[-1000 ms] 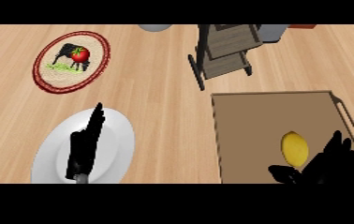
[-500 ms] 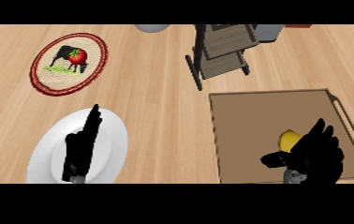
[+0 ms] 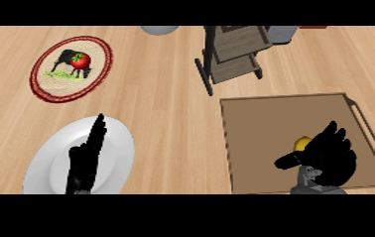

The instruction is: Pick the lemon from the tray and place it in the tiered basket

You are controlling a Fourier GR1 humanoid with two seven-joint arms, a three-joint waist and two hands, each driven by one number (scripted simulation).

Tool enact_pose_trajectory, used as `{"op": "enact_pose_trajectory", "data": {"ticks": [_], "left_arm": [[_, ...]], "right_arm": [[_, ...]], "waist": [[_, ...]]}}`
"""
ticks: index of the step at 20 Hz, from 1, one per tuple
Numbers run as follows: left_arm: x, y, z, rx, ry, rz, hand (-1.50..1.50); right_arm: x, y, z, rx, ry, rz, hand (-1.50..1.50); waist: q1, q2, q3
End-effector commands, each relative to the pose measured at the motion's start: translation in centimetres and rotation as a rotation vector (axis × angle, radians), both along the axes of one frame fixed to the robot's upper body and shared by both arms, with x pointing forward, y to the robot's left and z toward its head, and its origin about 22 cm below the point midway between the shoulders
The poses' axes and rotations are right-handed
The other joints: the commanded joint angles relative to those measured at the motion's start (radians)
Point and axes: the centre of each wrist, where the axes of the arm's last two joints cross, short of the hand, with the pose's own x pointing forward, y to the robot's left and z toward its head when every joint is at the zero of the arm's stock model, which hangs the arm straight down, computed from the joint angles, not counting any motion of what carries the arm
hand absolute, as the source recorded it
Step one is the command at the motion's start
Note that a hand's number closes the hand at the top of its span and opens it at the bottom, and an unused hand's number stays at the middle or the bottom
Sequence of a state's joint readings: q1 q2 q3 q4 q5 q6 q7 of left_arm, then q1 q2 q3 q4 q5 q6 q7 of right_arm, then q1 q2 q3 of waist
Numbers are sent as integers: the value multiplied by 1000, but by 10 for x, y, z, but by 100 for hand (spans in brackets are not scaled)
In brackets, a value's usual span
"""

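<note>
Since a second ago, our right robot hand (image 3: 326,156) has slid over the lemon (image 3: 302,143) and now hovers above it with fingers still open, leaving only a yellow sliver showing at about ten o'clock of the palm. We judge the grasp is still open, so closing comes next. The lemon sits on the tray (image 3: 278,117), at four o'clock on the bench (image 3: 168,107). Our left robot hand (image 3: 86,156) rests open, fingers straight, above the white plate (image 3: 121,151). We count one lemon, one tray, one tiered basket (image 3: 234,57) at one o'clock, one white plate.
</note>
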State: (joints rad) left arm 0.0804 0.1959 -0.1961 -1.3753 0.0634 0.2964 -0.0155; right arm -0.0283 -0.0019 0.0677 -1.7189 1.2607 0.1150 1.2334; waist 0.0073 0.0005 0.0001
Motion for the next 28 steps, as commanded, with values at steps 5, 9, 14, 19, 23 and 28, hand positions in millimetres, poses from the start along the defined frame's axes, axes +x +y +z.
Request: {"op": "enact_pose_trajectory", "data": {"ticks": [5,9,14,19,23,28], "left_arm": [[6,1,3,0,5,-15,0],[2,2,1,1,18,-12,0],[10,-12,12,4,-5,-5,0],[-5,7,6,3,9,4,0],[12,16,-4,-6,19,-8,0],[-6,4,-5,-3,7,0,0]], "right_arm": [[13,-5,-9,62,124,-191,-150],[7,-11,-11,95,142,-198,-150],[10,-24,-27,119,134,-192,-150],[6,-14,-36,80,139,-163,150],[11,-16,-49,84,106,-114,150],[3,-32,-58,-86,142,-33,150]], "waist": [[-3,1,0],[-4,0,0],[-5,0,0],[-2,-1,0],[-6,1,0],[-3,0,0]]}}
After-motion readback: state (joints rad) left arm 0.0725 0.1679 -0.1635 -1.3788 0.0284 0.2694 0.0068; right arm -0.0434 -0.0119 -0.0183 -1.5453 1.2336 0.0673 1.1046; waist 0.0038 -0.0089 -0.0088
